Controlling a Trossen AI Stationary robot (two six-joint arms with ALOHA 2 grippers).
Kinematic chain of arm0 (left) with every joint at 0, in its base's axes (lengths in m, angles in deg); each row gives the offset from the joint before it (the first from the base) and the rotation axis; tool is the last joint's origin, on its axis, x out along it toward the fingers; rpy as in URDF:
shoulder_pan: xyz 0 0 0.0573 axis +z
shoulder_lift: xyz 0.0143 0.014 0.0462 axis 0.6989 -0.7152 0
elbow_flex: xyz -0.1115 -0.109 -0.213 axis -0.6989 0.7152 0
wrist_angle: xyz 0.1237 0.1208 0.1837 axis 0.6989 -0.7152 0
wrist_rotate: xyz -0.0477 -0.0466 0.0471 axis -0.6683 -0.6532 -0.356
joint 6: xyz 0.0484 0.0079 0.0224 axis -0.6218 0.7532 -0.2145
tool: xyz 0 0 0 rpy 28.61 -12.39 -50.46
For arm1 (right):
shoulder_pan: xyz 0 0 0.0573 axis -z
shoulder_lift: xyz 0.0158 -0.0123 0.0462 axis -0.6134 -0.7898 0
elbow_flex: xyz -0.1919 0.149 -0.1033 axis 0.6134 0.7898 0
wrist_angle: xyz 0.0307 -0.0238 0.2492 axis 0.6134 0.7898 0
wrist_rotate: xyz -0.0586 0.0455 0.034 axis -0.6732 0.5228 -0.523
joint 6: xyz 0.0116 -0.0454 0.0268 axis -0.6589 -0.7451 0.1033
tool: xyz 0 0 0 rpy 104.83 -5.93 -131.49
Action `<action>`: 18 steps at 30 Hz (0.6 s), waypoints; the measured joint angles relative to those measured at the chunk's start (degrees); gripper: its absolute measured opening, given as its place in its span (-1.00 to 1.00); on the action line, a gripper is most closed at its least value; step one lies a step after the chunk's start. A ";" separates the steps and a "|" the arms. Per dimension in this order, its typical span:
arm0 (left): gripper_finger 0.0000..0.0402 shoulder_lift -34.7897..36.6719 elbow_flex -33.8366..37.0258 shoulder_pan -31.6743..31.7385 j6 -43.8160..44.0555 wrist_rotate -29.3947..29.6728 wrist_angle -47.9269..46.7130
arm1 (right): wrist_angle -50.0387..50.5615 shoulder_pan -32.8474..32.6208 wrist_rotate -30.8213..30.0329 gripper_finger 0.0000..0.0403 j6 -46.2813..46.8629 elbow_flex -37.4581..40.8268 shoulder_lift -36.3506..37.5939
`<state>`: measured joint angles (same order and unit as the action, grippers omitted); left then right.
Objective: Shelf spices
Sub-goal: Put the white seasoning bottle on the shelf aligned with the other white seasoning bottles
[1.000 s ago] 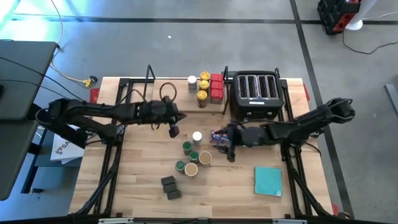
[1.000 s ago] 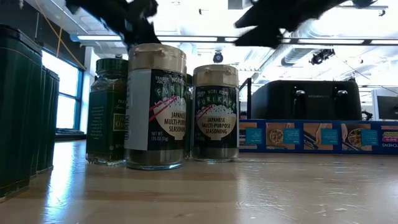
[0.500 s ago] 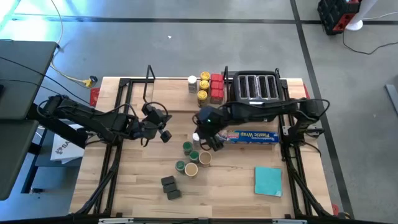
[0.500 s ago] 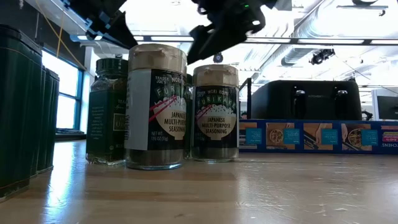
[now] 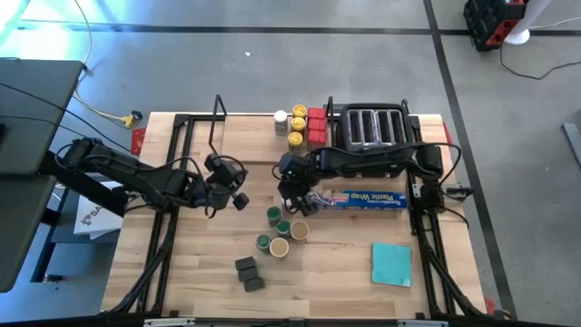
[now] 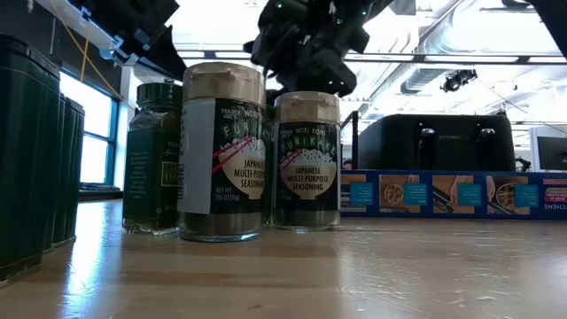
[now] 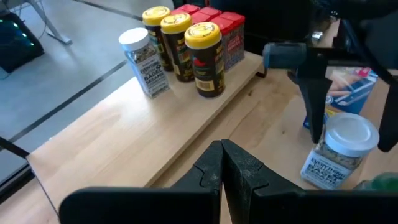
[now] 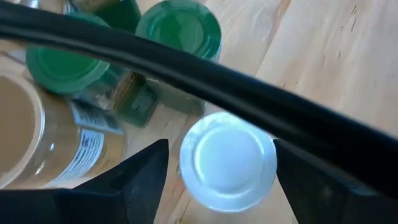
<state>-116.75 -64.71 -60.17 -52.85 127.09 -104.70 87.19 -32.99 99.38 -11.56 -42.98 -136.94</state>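
Observation:
My right gripper (image 8: 227, 177) hangs open over a white-lidded spice jar (image 8: 228, 160) standing on the table. One finger is on either side of the lid, clear of it. Beside the jar stand green-lidded jars (image 5: 273, 215) and tan-lidded jars (image 5: 299, 232), and three dark grey blocks (image 5: 248, 273) lie nearer. On the shelf's pale board (image 5: 236, 141) stand a white-lidded jar (image 7: 140, 53), yellow-lidded jars (image 7: 202, 34) and red tins (image 5: 316, 127). My left gripper (image 5: 238, 200) is shut and empty, left of the jars.
A black four-slot toaster (image 5: 374, 136) stands at the far right. A long blue wrap box (image 5: 363, 198) lies in front of it, just right of my right gripper. A teal square pad (image 5: 391, 263) lies near the right front. A black cable (image 8: 186, 68) crosses the right wrist view.
My right gripper has swung toward the table's left, from in front of the toaster to above the white-lidded jar. It has tipped downward and rolled, and the blue box has come into view. My left gripper has drawn back from the shelf toward the table's left edge, staying shut.

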 joint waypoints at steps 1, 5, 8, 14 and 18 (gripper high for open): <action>-1.00 0.00 0.00 0.04 -0.09 0.32 0.03 | -0.24 0.02 -0.04 0.34 0.05 0.00 -0.13; -1.00 0.00 -0.02 0.04 -1.06 1.45 0.10 | -2.17 -0.01 -1.79 0.09 1.27 0.02 -0.75; -1.00 0.00 -0.02 0.04 -1.04 1.48 0.04 | -4.62 0.02 -2.79 -0.04 3.42 0.04 -0.77; -1.00 0.00 -0.04 0.02 -1.01 1.91 0.00 | -6.67 0.58 -10.69 -0.04 12.25 -2.85 -0.77; -1.00 0.00 -0.04 0.02 -1.02 3.93 -0.34 | -4.02 1.67 -13.79 -0.04 18.99 -7.31 -0.77</action>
<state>-116.76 -64.75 -60.16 -53.86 131.02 -105.05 83.17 -31.33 85.59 7.43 -50.29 -137.71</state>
